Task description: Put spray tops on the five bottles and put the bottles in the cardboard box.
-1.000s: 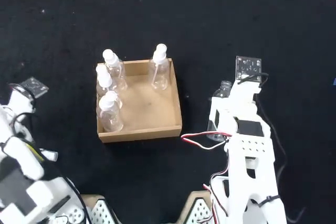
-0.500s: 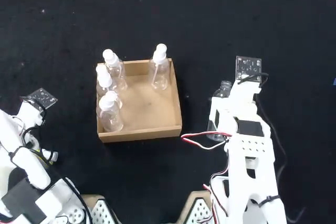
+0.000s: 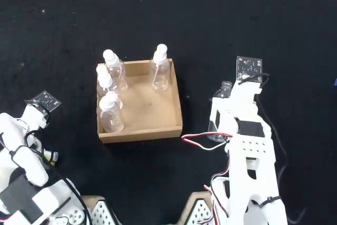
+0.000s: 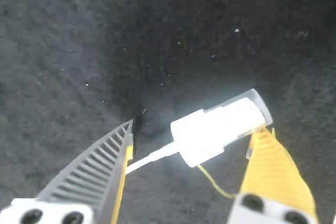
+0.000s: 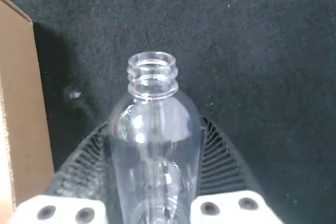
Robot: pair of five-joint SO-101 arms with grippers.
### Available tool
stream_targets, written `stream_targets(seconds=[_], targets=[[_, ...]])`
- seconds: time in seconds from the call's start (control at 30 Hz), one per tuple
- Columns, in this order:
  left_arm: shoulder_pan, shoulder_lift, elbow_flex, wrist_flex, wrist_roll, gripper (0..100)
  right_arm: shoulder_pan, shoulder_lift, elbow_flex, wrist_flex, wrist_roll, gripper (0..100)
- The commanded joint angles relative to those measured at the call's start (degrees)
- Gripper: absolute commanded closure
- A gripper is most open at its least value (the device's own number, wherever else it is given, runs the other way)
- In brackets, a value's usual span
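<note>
The cardboard box (image 3: 167,128) stands mid-table with several capped clear bottles in it, such as one at the back right (image 3: 159,72) and one at the front left (image 3: 110,113). A white spray top (image 4: 215,129) lies on the black cloth, also seen near the left arm (image 3: 51,156). My left gripper (image 4: 197,129) is open, with one finger on each side of the top. My right gripper (image 5: 155,124) is shut on an upright uncapped bottle (image 5: 153,114), which stands just right of the box (image 3: 224,89).
Black cloth covers the whole table. The box wall (image 5: 16,108) is close beside the held bottle. Open cloth lies behind the box and between the two arms in front.
The left arm has swung toward the box side and lowered over the spray top. The top, the right arm and its bottle have stayed put.
</note>
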Motion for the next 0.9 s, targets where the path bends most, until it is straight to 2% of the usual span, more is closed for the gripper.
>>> stream_targets(seconds=[0.0,0.07,0.23,0.33,0.47,0.57,0.73,0.87], targets=[[0.5,0.3,-1.3,-0.1,-2.8,68,-0.4,-2.2,0.0,-1.4,0.2,98.8],[0.5,0.3,-1.0,-0.1,-1.2,70,-0.4,-2.2,0.0,-1.4,0.2,98.8],[0.4,0.6,-1.0,0.4,2.6,84,-0.4,-2.2,0.0,-1.4,0.2,98.8],[0.4,0.3,-1.6,5.8,2.5,89,-0.4,-2.2,0.0,-1.4,0.2,98.8],[0.4,0.2,-3.7,12.0,4.2,89,-0.4,-2.2,0.0,-1.4,0.2,98.8],[0.2,0.2,-6.2,12.4,13.9,89,-0.4,-2.2,0.0,-1.4,0.2,98.8],[-0.1,0.9,-10.9,12.4,35.7,89,-0.4,-2.2,0.0,-1.4,0.2,98.8],[-0.7,1.0,-9.6,12.4,48.9,89,-0.4,-2.2,0.0,-1.4,0.2,98.8]])
